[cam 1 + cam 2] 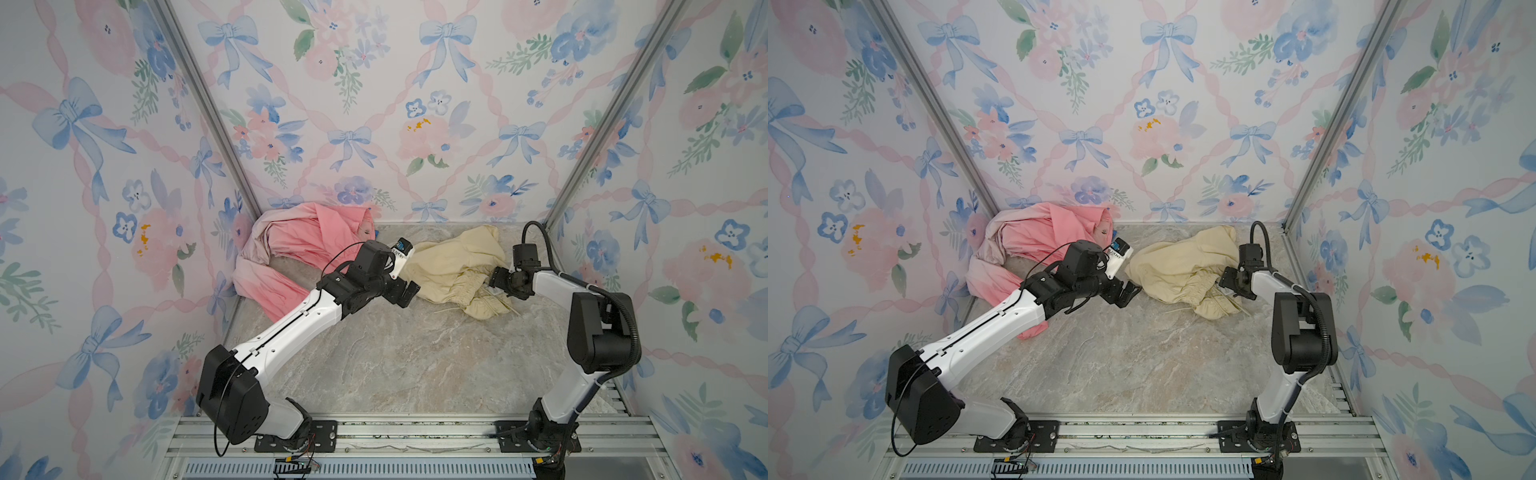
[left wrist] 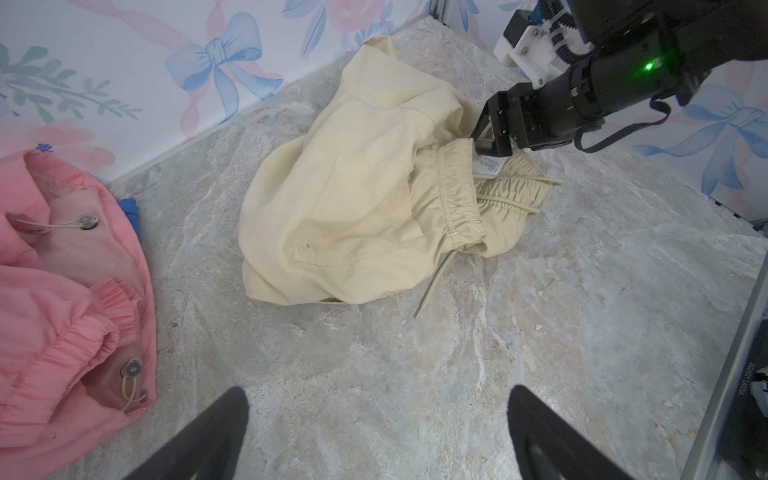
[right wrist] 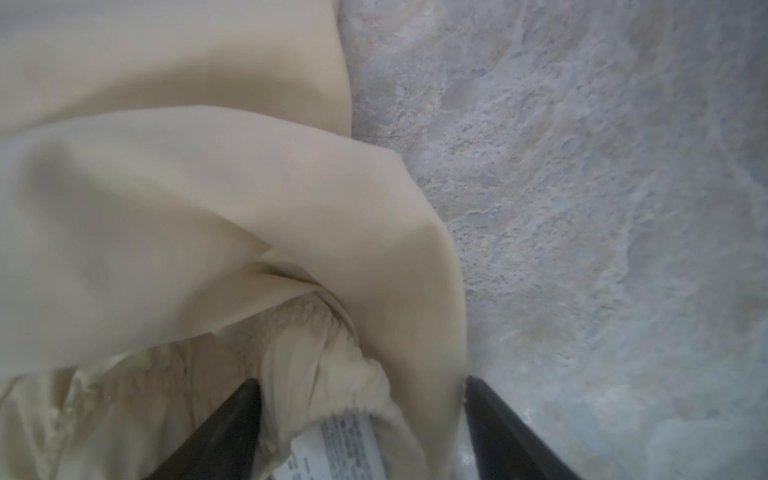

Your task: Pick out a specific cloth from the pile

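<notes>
Cream cloth (image 1: 451,266) lies back right on counter (image 1: 415,357), apart from pink pile (image 1: 299,245) in back-left corner. White tag (image 3: 336,449) bears print, too blurred to read. Right jaws part-open astride gathered hem (image 3: 324,345) and tag; clamped or not, cannot tell. Left jaws wide over bare strip between garments. Drawstring cord (image 2: 436,286) trails onto open front counter.

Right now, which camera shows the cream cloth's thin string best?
Left wrist view: the thin cream drawstring cord trails clearly off the crumpled cream-yellow cloth. Both top views show a faint line; right wrist view shows none.
</notes>
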Robot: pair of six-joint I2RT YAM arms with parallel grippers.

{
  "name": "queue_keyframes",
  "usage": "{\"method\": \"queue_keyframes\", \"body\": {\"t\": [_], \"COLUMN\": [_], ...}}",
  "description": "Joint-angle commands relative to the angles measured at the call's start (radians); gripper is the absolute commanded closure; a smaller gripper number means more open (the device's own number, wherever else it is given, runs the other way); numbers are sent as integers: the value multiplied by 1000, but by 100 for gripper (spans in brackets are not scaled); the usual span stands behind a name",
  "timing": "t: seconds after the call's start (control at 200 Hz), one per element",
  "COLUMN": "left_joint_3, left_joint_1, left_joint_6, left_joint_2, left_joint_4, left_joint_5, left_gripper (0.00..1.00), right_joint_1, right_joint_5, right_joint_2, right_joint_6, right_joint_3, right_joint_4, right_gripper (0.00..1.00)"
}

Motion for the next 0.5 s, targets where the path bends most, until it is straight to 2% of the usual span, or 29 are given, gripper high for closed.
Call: {"method": "queue_keyframes", "body": {"t": [0.0, 0.035, 0.09, 0.18, 0.31, 0.495], "left_joint_3": [-3, -3, -4, -4, -7, -6], "left_joint_1": [6, 6, 6, 6, 6, 10], "left_joint_6": [1, 1, 2, 3, -3, -10], "left_joint_2": [-17, -18, -17, -10, -17, -17], "left_joint_4": [6, 6, 7, 6, 5, 6], "left_joint_5": [-15, -17, -16, -22, -23, -12], "left_gripper": [2, 2, 2, 2, 2, 2], "right_joint_1": [-4, -4, -5, 1, 32, 86], "right_joint_5": [-68, -76, -86, -102, -62, -74], "right_joint_2": [22, 10, -26, -121, -247, -292], "right_joint_6": [-14, -19, -28, -49, -97, -110], "right_joint_3": [51, 54, 55, 62, 175, 491], "right_joint_4": [-59, -62, -58, -44, -104, -235], "right_gripper": [50, 66, 84, 100, 100, 100]}}
